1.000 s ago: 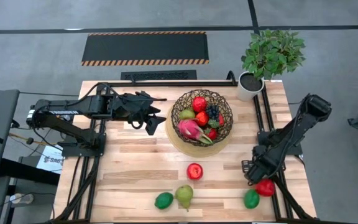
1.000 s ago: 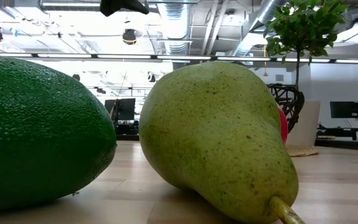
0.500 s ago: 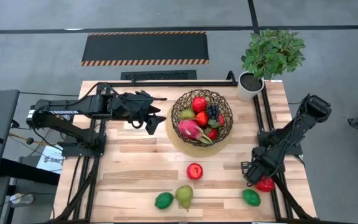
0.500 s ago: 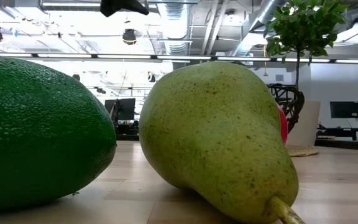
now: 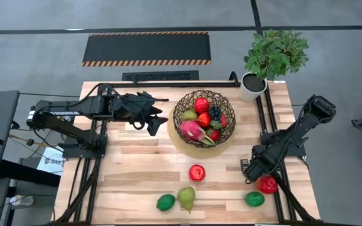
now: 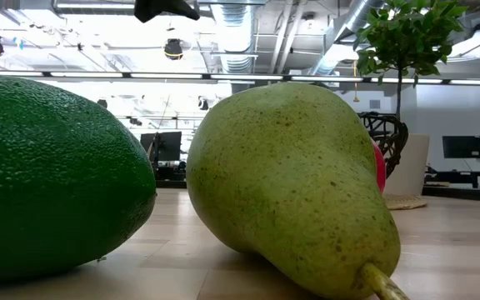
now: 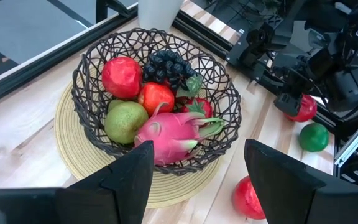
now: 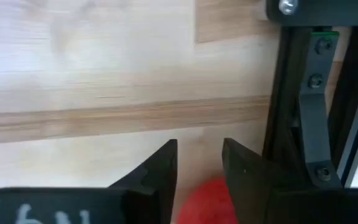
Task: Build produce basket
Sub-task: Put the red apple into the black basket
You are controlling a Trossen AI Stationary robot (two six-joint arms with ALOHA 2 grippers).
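Note:
The basket [image 5: 204, 118] [image 7: 157, 102] is a dark wire bowl on a tan disc. It holds red apples, a green pear, dark grapes and a pink dragon fruit [image 7: 169, 137]. My left gripper [image 5: 153, 123] [image 7: 197, 174] hovers open just left of it. A red apple [image 5: 197, 172], a pear [image 5: 186, 198] [image 6: 290, 192] and a lime [image 5: 165, 202] [image 6: 57, 175] lie near the table's near edge. My right gripper [image 5: 250, 171] [image 8: 199, 168] stands narrowly open above bare wood, beside another red apple [image 5: 268, 184] [image 8: 207, 199] and a lime [image 5: 254, 199].
A potted plant [image 5: 266, 63] in a white pot stands at the far right corner. Black frame rails [image 5: 266, 125] [image 8: 309, 99] run along the table's right and left sides and its far edge. Bare wood lies between the basket and the near fruits.
My right gripper has drawn a little toward the table's left and far edge, so the red apple beside it shows more fully. The left arm has kept still.

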